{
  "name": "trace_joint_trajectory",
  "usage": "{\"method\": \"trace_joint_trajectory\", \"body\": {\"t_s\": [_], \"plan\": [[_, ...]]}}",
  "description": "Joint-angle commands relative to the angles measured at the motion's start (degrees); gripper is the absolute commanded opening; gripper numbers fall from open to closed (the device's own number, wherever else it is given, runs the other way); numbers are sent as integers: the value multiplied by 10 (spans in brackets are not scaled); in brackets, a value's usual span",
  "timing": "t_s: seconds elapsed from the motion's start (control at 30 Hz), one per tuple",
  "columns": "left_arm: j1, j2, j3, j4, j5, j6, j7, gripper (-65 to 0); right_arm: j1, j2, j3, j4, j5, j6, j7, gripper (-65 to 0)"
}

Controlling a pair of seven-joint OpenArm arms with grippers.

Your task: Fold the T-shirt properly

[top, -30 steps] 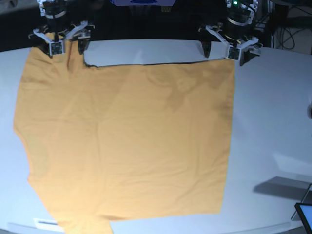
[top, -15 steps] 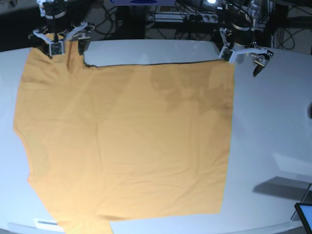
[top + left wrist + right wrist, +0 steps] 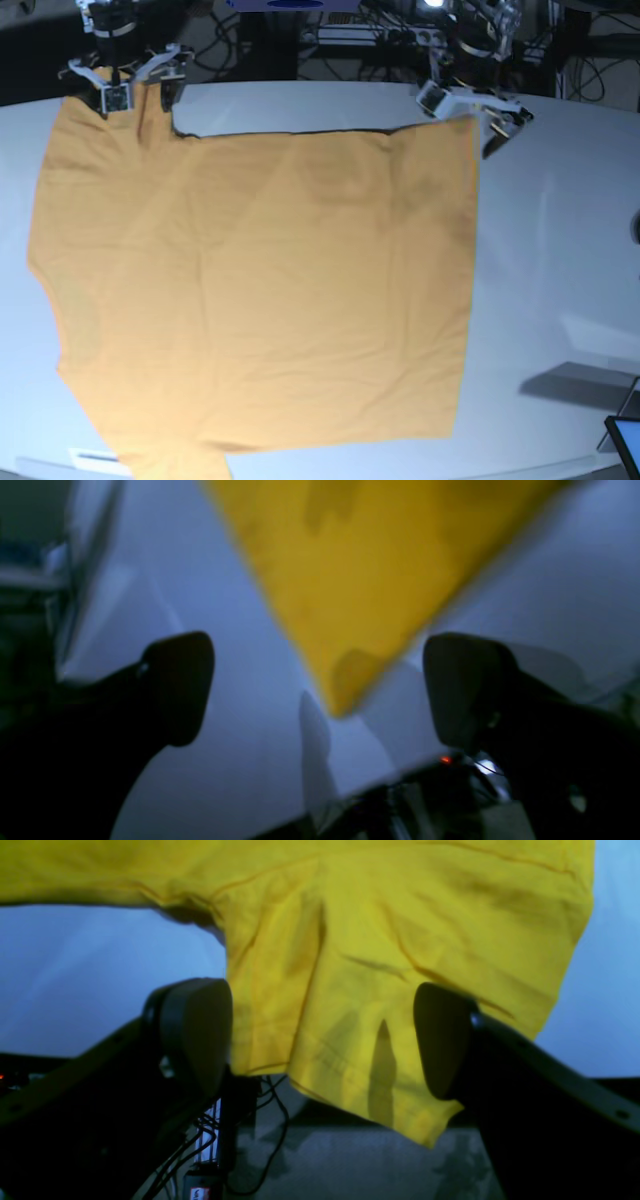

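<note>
Swung inward, left claw [image 3: 470,105] gapes by T-shirt [image 3: 260,290] corner; right claw [image 3: 128,85] gapes.

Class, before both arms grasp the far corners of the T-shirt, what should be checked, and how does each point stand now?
1. Left gripper open: ok.
2. Right gripper open: ok.
3. T-shirt corner between the left fingers: ok, though the view is blurred.
4. Cloth between the right fingers: ok, sleeve hangs off the table edge.
5. Shirt lying flat: ok, minor wrinkles.
6. Contact with cloth: cannot tell.
</note>
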Motion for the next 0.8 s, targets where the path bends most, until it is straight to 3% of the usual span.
{"method": "trace_joint_trajectory", "body": {"t_s": [0.0, 0.33, 0.77], "plan": [[10, -5, -1, 6, -4, -10, 12, 0, -4, -7, 3, 8, -1, -1, 13, -120], [36, -40, -28, 3, -5, -9, 12, 0, -3, -11, 2, 8, -1, 0, 13, -120], [-45, -67, -25, -45, -4, -30, 44, 0, -7, -13, 5, 9, -1, 0, 14, -120]]}}
